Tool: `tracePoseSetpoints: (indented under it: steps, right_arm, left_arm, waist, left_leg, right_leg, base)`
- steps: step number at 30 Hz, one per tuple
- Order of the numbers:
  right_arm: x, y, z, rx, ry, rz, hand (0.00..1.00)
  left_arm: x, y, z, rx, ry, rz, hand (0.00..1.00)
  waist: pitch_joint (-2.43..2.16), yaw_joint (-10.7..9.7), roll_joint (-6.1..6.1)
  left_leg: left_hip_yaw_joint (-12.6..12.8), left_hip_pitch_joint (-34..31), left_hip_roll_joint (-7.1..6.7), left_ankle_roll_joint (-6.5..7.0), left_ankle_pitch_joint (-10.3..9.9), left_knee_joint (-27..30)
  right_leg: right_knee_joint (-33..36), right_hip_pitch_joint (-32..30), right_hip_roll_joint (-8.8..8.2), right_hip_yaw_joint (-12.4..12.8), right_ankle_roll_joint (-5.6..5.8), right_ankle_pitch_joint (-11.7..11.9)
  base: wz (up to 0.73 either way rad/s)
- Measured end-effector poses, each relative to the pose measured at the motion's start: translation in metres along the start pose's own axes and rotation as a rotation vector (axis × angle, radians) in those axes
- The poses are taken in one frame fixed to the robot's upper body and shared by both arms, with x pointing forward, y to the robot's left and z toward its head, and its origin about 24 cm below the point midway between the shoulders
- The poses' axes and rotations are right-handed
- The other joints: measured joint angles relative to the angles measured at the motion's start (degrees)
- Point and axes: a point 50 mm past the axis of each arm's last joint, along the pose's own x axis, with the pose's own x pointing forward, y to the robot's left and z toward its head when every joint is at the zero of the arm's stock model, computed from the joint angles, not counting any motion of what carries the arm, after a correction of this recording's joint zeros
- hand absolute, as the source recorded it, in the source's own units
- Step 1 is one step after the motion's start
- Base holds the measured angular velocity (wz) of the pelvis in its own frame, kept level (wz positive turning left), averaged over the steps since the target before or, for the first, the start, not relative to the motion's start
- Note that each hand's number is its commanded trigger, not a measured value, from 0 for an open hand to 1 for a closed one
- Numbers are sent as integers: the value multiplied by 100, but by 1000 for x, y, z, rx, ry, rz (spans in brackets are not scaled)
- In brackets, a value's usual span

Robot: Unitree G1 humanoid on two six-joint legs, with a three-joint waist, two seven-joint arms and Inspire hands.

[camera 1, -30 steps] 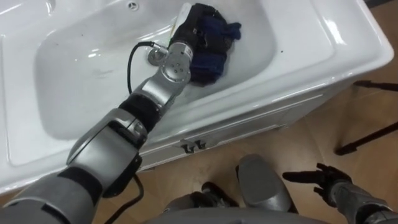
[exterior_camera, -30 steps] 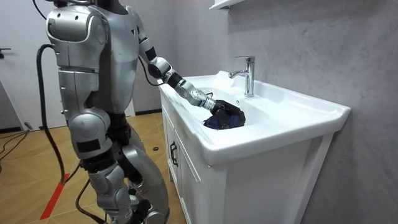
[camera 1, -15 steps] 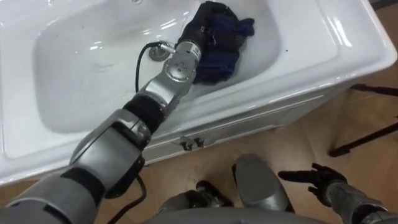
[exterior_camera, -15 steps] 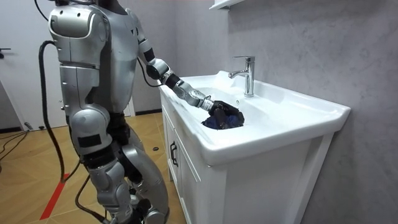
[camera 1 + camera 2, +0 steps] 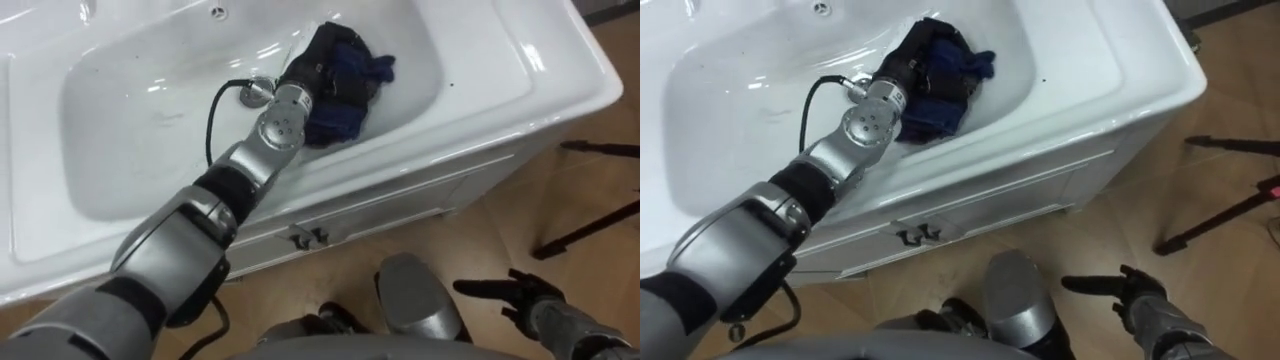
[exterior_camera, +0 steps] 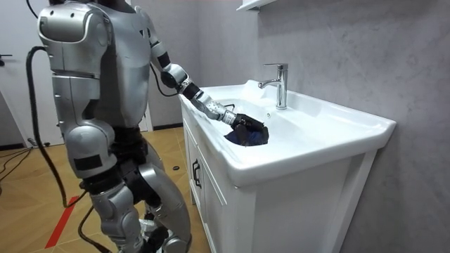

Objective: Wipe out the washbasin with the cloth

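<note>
A dark blue cloth (image 5: pixel 352 92) (image 5: pixel 950 85) lies bunched against the right inner wall of the white basin (image 5: pixel 120 140) (image 5: pixel 730 110). My left hand (image 5: pixel 325 62) (image 5: pixel 918 58) rests on top of the cloth, black fingers curled into its folds. In the room view the same left hand (image 6: pixel 242 124) presses the cloth (image 6: pixel 247 135) in the basin's near part. My right hand (image 5: pixel 520 295) (image 5: pixel 1130 290) hangs low beside the cabinet, fingers straight, holding nothing. I stand at the cabinet's front, leaning my left arm over the basin.
A chrome tap (image 6: pixel 278 83) stands at the basin's back. The drain (image 5: pixel 250 90) sits beside my wrist. The white cabinet front (image 5: pixel 400 205) has a dark handle (image 5: pixel 312 235). Black stand legs (image 5: pixel 590 215) lie on the wooden floor at right.
My left hand has dragged the cloth slightly back toward the basin's middle and near side; in the room view my torso has shifted toward that view's left. The right hand stays low.
</note>
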Motion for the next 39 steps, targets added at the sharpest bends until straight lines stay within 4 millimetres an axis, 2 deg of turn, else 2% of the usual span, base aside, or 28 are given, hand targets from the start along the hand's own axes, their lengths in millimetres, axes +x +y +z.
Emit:
tracePoseSetpoints:
  steps: [3, 5, 6, 7, 10, 13, 14, 17, 18, 21, 23, 29, 34, 35, 39]
  right_arm:
    - [-1, -2, 1, 10, -12, -3, 0]
    - [-2, -10, -5, 23, 2, -21, 0]
    - [-2, -11, -7, 41, 3, -26, 0]
    - [-3, -15, -10, 68, 9, -38, 0]
    - [-5, -24, -20, 110, 22, -65, 0]
    - [-8, -33, -29, 140, 32, -90, 0]
    - [-9, -37, -32, 145, 35, -99, 0]
    - [-9, -38, -28, 151, 16, -98, 0]
    - [-9, -38, -26, 151, 8, -94, 0]
    - [-8, -34, -19, 136, -26, -73, 0]
    - [-8, -33, -17, 129, -42, -69, 0]
    - [-8, -31, -19, 90, -46, -66, 0]
    - [-10, -39, -31, 61, -1, -99, 0]
    - [-10, -40, -33, 67, 3, -106, 0]
    - [-11, -45, -38, 71, 25, -131, 0]
  left_arm:
    - [-5, 11, -19, 81, 47, 14, 100]
    - [-13, 17, -38, 127, 97, 18, 100]
    - [-16, 20, -44, 146, 110, 21, 100]
    - [-24, 25, -59, 179, 150, 32, 100]
    - [-48, 43, -98, 254, 259, 62, 100]
    - [-78, 65, -134, 325, 374, 112, 100]
    - [-86, 72, -142, 359, 406, 125, 100]
    - [-89, 79, -144, 435, 410, 112, 100]
    - [-89, 78, -144, 448, 409, 104, 100]
    - [-91, 75, -145, 479, 400, 81, 100]
    - [-91, 73, -143, 490, 383, 79, 100]
    - [-97, 70, -142, 485, 361, 89, 100]
    - [-97, 68, -135, 519, 313, 85, 100]
    - [-96, 69, -133, 528, 304, 90, 100]
    - [-98, 72, -130, 540, 286, 112, 100]
  waist:
    - [-12, 93, -12]
    - [-94, 227, -28]
    - [-109, 270, -38]
    - [-123, 290, -49]
    - [-261, 516, -29]
    - [-359, 676, 32]
    - [-382, 776, 57]
    - [-414, 1022, 141]
    - [-413, 1065, 147]
    - [-421, 1119, 180]
    - [-420, 1187, 223]
    - [-417, 1416, 222]
    - [-376, 1547, 149]
    - [-353, 1559, 117]
    - [-351, 1598, 33]
  left_leg:
    - [78, 103, 6, -35, 7, -59]
    - [132, 201, -11, -70, 30, -141]
    - [145, 240, -11, -78, 35, -158]
    - [134, 342, -12, -106, 54, -212]
    - [116, 514, 3, -185, 151, -430]
    - [-62, 698, -15, -264, 247, -600]
    - [-137, 728, -19, -289, 262, -599]
    - [-292, 827, -21, -338, 293, -640]
    - [-317, 878, -27, -355, 306, -681]
    - [-602, 1009, -23, -428, 350, -773]
    - [-870, 1009, -19, -478, 379, -807]
    - [-1017, 1266, -60, -669, 524, -1246]
    - [-1172, 1421, -68, -685, 532, -1329]
    - [-1177, 1475, -72, -685, 532, -1365]
    - [-1329, 1533, -101, -690, 535, -1446]
  right_leg:
    - [-5, 37, 19, 74, -21, 7]
    - [-11, 85, 21, 100, -39, 1]
    - [-14, 117, 25, 114, -47, -1]
    - [-74, 231, 44, 115, -62, 7]
    - [-332, 439, 129, 88, -121, 79]
    - [-667, 752, 192, -76, -173, 147]
    - [-742, 838, 209, -126, -189, 156]
    - [-917, 1065, 234, -251, -214, 170]
    - [-956, 1123, 242, -261, -220, 174]
    - [-1228, 1399, 324, -376, -273, 218]
    - [-1393, 1507, 380, -456, -319, 255]
    - [-1627, 1744, 441, -573, -383, 281]
    - [-1818, 2027, 468, -755, -396, 290]
    - [-1820, 2080, 463, -828, -395, 291]
    - [-1915, 2183, 466, -909, -393, 292]
  base:
    - [-19]
    - [-14]
    - [-8]
    - [-8]
    - [-3]
    - [17]
    - [25]
    - [16]
    - [13]
    - [13]
    - [8]
    - [2]
    - [14]
    - [15]
    - [9]
